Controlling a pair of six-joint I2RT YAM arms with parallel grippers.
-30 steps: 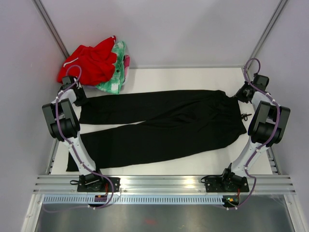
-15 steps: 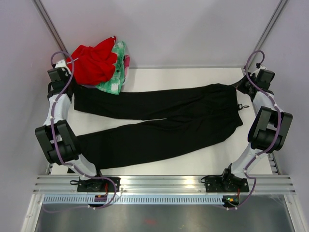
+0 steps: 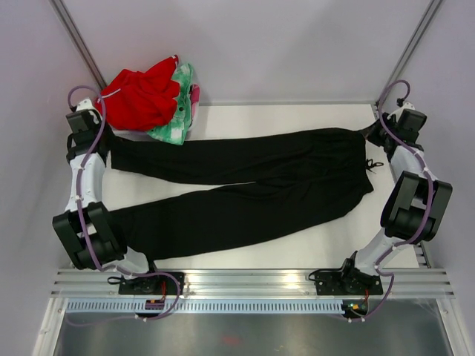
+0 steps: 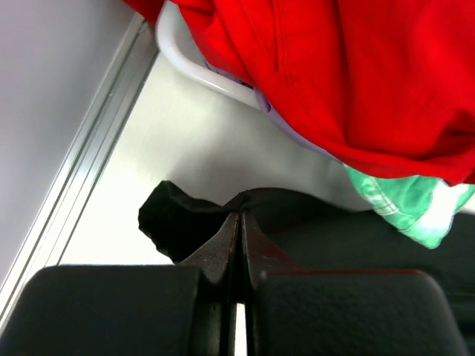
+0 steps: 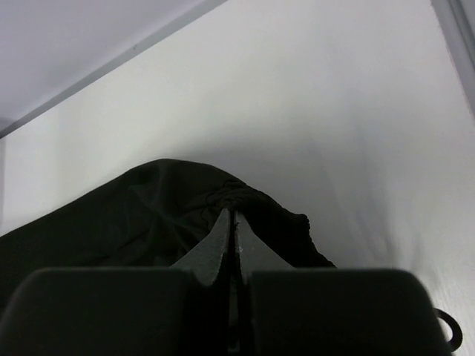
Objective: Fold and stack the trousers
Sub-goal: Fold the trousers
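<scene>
A: Where do the trousers (image 3: 245, 185) lie?

B: Partly on the white table (image 3: 297, 115), the far side lifted by both grippers, plain black and soft, with the waist to the right. The near leg slants down toward the left arm's base. The far leg runs straight left, so the two legs part in a V with bare table between them.

A: And the pincers?

B: The left gripper (image 4: 239, 211) has its fingers pressed together on the far leg's bunched cuff. The right gripper (image 5: 231, 211) is pinched tight on the gathered far corner of the waist. A drawstring (image 3: 371, 163) loops out on the table just beside that end.

A: Anything beyond?

B: A red garment (image 3: 141, 96) is heaped in the far left corner, over a green-and-pink cloth (image 3: 180, 111). Both are just behind the held cuff, and the cloth's edge reaches the black fabric.
</scene>
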